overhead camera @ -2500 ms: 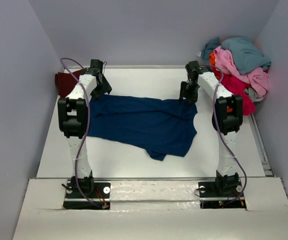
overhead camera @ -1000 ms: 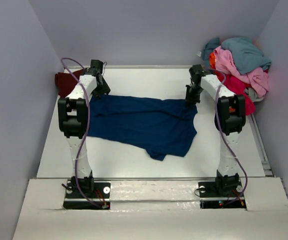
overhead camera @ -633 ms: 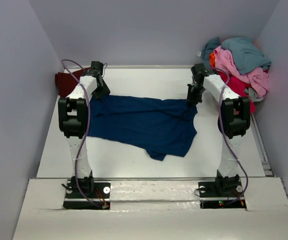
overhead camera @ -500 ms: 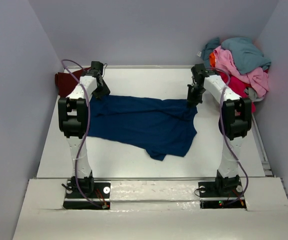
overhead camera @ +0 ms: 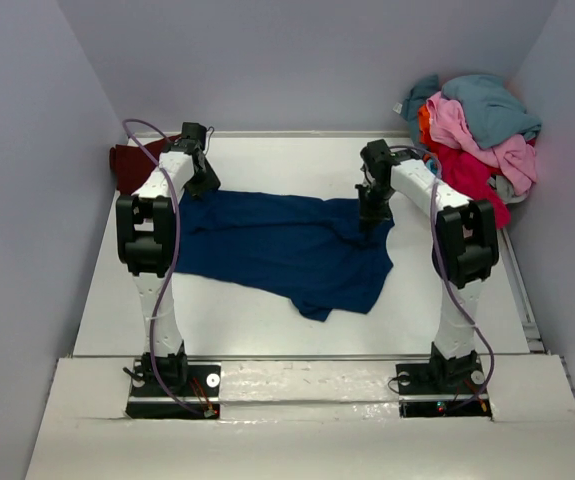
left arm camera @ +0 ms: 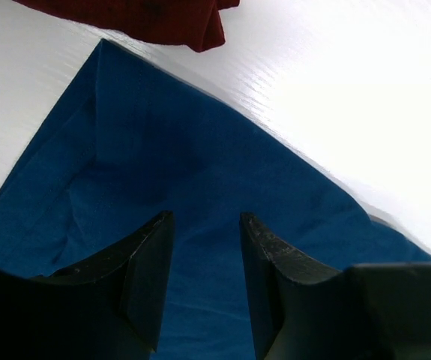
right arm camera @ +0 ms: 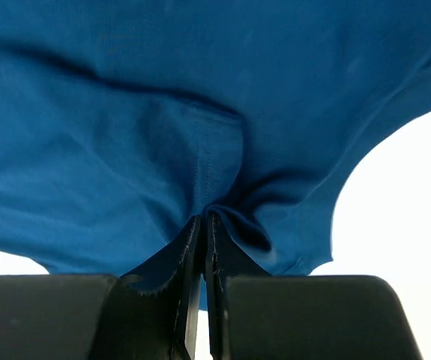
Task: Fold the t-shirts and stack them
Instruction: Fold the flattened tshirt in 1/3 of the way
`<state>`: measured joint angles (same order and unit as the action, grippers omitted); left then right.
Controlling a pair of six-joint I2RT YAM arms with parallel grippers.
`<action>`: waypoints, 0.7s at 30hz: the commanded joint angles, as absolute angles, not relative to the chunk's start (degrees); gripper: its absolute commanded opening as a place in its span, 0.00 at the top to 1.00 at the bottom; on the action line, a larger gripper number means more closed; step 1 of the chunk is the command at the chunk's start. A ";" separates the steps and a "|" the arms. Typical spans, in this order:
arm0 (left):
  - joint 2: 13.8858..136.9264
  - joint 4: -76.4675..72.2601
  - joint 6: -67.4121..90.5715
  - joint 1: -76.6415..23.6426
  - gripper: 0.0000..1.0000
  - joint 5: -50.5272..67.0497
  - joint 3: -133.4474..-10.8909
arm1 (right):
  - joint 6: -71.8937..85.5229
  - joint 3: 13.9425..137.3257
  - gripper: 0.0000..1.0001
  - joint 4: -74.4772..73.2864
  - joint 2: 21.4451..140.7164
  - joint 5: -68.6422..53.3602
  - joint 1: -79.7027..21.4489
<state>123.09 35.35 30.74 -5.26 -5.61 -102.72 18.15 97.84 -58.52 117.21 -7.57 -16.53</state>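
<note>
Counted one navy t-shirt (overhead camera: 287,250) at centre, one maroon t-shirt (overhead camera: 130,165) far-left corner, one heap (overhead camera: 482,125) (pink, teal, red) far-right corner. Saw right gripper (right arm camera: 202,219) pinching navy cloth, left gripper (left arm camera: 205,219) spread.

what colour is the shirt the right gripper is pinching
The t-shirt in the right gripper is plain dark blue, no print showing; clearest in the right wrist view.
</note>
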 commanded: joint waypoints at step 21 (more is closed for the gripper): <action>119.88 34.54 29.88 -5.36 0.48 -4.57 -102.66 | 18.10 81.92 0.63 -58.01 103.10 -9.76 -19.95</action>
